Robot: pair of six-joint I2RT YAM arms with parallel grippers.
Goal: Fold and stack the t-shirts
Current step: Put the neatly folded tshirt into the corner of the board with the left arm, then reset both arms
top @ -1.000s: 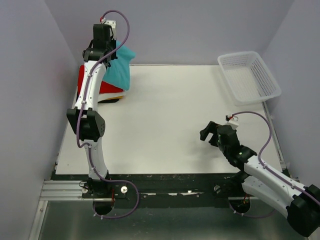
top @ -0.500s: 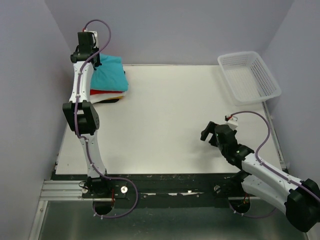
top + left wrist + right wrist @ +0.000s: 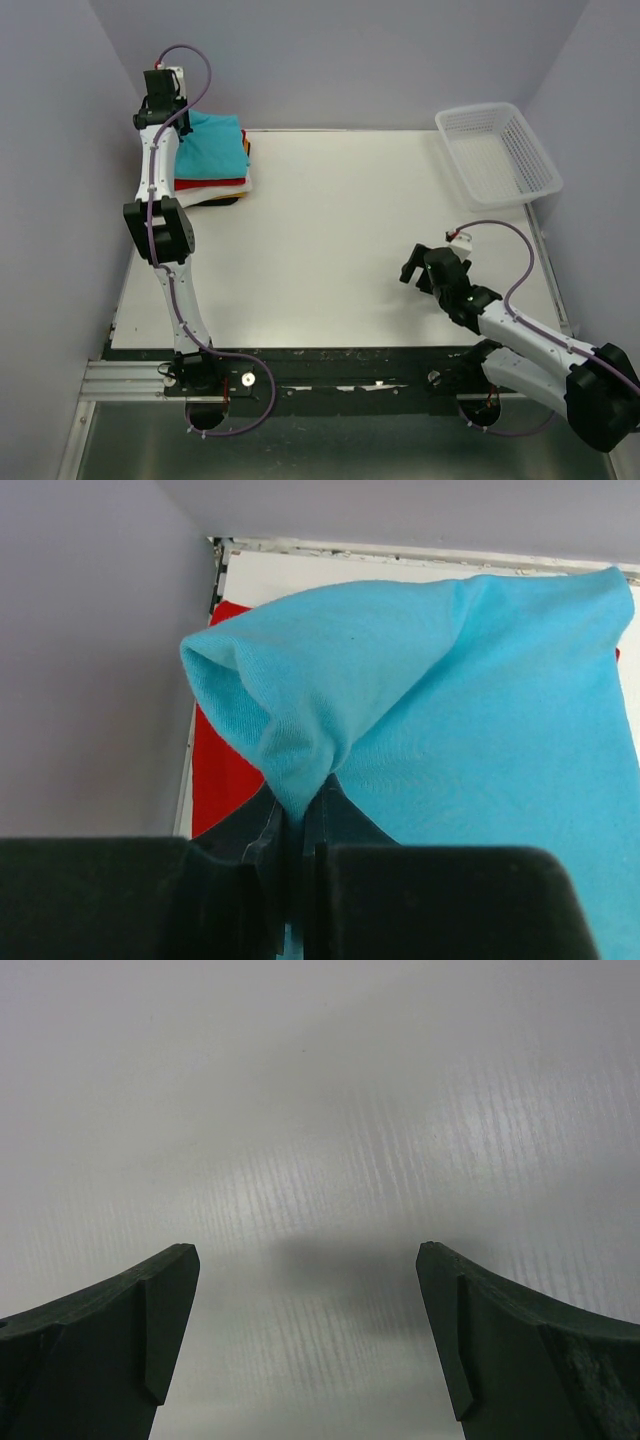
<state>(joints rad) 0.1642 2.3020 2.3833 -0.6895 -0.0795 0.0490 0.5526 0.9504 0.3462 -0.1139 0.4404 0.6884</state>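
Where pinched tight in the left gripper (image 3: 300,820), bunches into a soft peak: turquoise t-shirt (image 3: 480,710), light and limp, draped over the red t-shirt (image 3: 215,770) at the table's (image 3: 340,230) far-left corner. Probably best gripped along edges. Right gripper (image 3: 305,1260) spread wide, empty.

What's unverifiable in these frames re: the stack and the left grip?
1. Top view: the left arm overlaps the turquoise shirt. Shirts under it show only as thin edges, so the count is unclear.
2. Left wrist view: the left gripper has its tips buried in the cloth, so grip depth is hidden. The red shirt is mostly covered.
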